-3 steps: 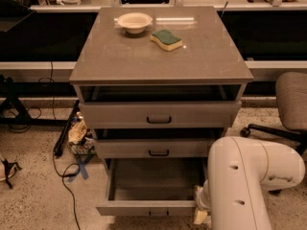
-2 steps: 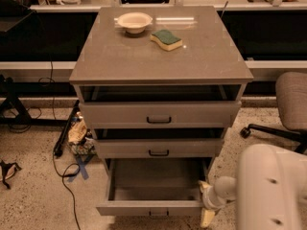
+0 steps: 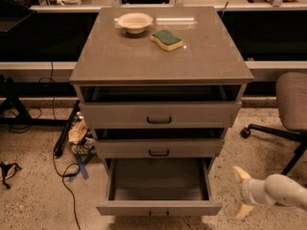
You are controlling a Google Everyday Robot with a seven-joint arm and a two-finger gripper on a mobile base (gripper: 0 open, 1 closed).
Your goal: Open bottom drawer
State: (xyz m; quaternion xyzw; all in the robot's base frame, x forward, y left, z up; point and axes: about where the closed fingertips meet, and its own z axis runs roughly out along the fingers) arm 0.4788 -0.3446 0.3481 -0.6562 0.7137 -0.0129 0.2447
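While your claw [image 3: 243, 191] hovers low at the right, near the floor, its two pale fingers [image 3: 241, 173] stand apart and grip nothing. You can see the bottom drawer [image 3: 158, 181] drawn well out of the cabinet [image 3: 158, 80], its grey inside showing and its small black handle [image 3: 158, 213] on the front. Your claw touches neither drawer nor handle; it sits just off the drawer's right front corner. Above are the middle drawer [image 3: 192, 149] and top drawer [image 3: 201, 114]. On the cabinet's top surface [image 3: 206, 56] rest a bowl [image 3: 135, 22] and a green-and-yellow sponge [image 3: 166, 39], near each other. A chair [image 3: 291, 99] stands at the right.
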